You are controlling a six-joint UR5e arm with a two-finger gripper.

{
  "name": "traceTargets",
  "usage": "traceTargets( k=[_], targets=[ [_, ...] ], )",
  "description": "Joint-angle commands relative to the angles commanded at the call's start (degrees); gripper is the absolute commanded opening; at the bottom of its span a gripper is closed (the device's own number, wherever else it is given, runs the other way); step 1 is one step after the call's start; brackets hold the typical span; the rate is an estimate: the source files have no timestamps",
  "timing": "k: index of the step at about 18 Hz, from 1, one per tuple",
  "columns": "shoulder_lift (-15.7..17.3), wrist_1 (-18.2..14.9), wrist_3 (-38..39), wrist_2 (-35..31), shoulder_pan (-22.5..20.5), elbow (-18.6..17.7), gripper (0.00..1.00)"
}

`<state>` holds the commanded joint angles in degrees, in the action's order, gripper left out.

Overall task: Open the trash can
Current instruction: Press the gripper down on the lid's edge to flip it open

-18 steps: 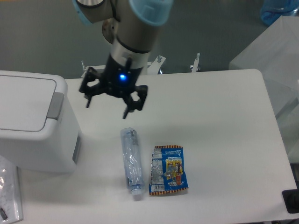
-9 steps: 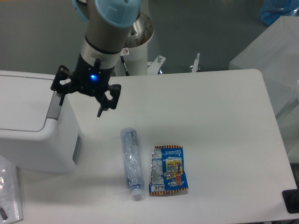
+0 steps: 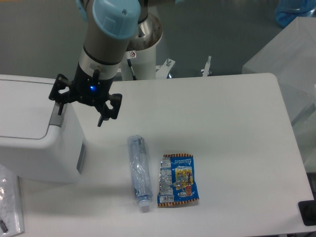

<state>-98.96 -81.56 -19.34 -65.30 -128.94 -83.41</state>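
The trash can [image 3: 34,133] is a large white boxy bin at the table's left edge, with a flat white lid lying down and grey panels on its right side. My gripper [image 3: 81,114] hangs open over the bin's right edge. One finger [image 3: 61,104] is above the grey panel by the lid, the other [image 3: 102,118] is over the table just right of the bin. Nothing sits between the fingers.
A clear plastic bottle [image 3: 138,172] lies on the white table [image 3: 222,123] right of the bin, with a blue snack packet [image 3: 177,179] beside it. A plastic bag [image 3: 10,205] lies at the lower left corner. A dark object [image 3: 308,212] sits at the lower right edge.
My gripper has swung left from above the bottle area to the bin's right edge, staying open. The lid, bottle and packet have not moved.
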Motion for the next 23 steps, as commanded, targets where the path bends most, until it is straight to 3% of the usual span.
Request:
traceTargets(
  k=[12,18,23],
  targets=[
    [0.18,0.17,0.26,-0.18,0.18,-0.26,1.00],
    [0.18,0.26,0.00,-0.35,0.44,-2.28,1.00],
    [0.00,0.00,0.17,-0.35,0.44,-0.80,1.00]
  ],
)
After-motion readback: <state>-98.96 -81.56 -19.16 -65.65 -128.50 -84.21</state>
